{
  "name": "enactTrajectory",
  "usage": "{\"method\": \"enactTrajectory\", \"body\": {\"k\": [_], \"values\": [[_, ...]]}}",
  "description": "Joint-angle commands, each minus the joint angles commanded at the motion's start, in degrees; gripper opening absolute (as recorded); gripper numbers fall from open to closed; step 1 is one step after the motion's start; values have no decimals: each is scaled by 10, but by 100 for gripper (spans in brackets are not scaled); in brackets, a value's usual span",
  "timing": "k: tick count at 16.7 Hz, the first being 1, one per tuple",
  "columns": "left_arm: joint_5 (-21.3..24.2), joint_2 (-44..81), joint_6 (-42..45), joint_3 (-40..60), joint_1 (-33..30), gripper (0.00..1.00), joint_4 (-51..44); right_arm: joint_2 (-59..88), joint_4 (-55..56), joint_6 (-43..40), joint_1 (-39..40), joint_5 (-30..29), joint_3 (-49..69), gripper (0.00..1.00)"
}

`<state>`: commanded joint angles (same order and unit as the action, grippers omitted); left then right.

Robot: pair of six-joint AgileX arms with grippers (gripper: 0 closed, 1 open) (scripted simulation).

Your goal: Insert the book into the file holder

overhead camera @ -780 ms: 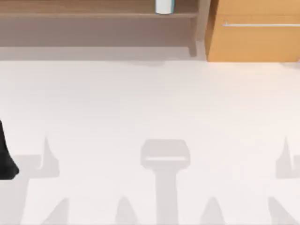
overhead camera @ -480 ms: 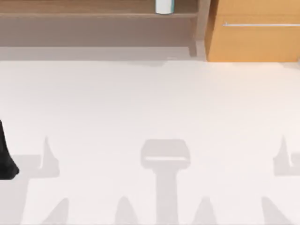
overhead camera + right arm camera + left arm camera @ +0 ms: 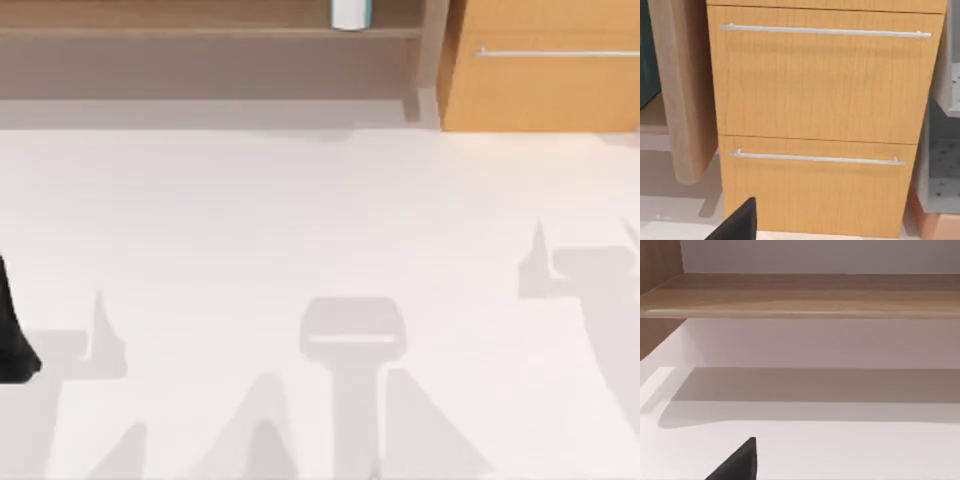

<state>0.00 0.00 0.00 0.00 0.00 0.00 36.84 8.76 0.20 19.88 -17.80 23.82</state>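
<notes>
**Q:** What is shown, from the largest element down?

**A:** A plain white flat table (image 3: 300, 220) is shown, crossed by grey shadows. Directly ahead of the right gripper (image 3: 738, 224), an orange-brown wooden drawer cabinet (image 3: 825, 90) is seen, with two thin horizontal silver bar handles (image 3: 825, 31) on its drawer fronts. Ahead of the left gripper (image 3: 738, 464), a long pale-brown wooden shelf board (image 3: 805, 295) is seen, raised above the table surface.

**Q:** Where is the book, and how are the grippers held?

**A:** A small upright white object with a teal edge, taken to be the book (image 3: 350, 13), is seen in the top view. It is stood on the wooden shelf, near the drawer cabinet and well apart from the black part of the left arm (image 3: 12, 335) at the table's left edge. It is touched by neither gripper. Of each gripper, one black tip is seen, held over the table. Whether either gripper is spread or pressed together cannot be told.
</notes>
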Motion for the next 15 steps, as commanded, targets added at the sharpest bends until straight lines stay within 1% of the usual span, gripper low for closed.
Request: {"method": "enactTrajectory", "body": {"k": [4,8,11,15], "values": [[0,0,0,0,0,100,0,264,63,-1,93,-87,154,100],[0,0,0,0,0,100,0,482,131,-2,162,-154,316,100],[0,0,0,0,0,100,0,628,179,-2,191,-186,427,100],[0,0,0,0,0,100,0,780,233,-3,203,-206,551,100]]}}
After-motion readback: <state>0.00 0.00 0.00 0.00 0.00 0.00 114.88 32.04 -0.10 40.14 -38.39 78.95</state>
